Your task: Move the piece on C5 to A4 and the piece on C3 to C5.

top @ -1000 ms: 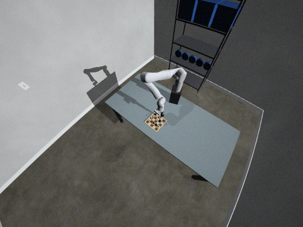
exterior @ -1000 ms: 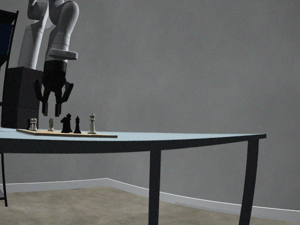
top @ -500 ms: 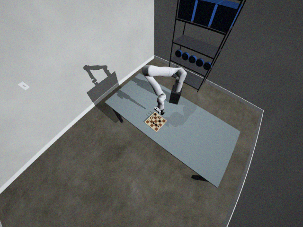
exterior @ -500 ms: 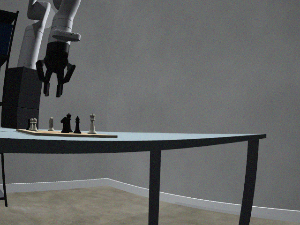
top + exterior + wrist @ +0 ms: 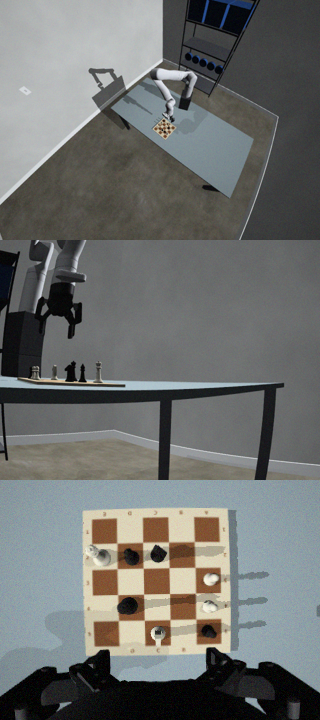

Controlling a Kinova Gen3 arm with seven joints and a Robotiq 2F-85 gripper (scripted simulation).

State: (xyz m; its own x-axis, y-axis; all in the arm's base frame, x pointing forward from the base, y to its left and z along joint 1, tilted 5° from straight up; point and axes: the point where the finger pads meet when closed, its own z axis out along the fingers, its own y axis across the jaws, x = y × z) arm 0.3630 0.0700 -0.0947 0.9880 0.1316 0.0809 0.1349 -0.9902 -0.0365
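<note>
On your table, the board lies near the long edge opposite the arm's base, your gripper's jaws wide apart above, white piece on C5, white pawn on A4, hemmed by pawns on A3 and A5.

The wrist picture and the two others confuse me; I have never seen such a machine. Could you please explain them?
The machine is a single jointed white arm with a black pincer. The top picture looks down from high up; the exterior one looks from the side, near table height; the wrist one looks past the pincer. On the table lies a chessboard with four dark and four light pieces. The pincer is open, holding nothing.
</note>
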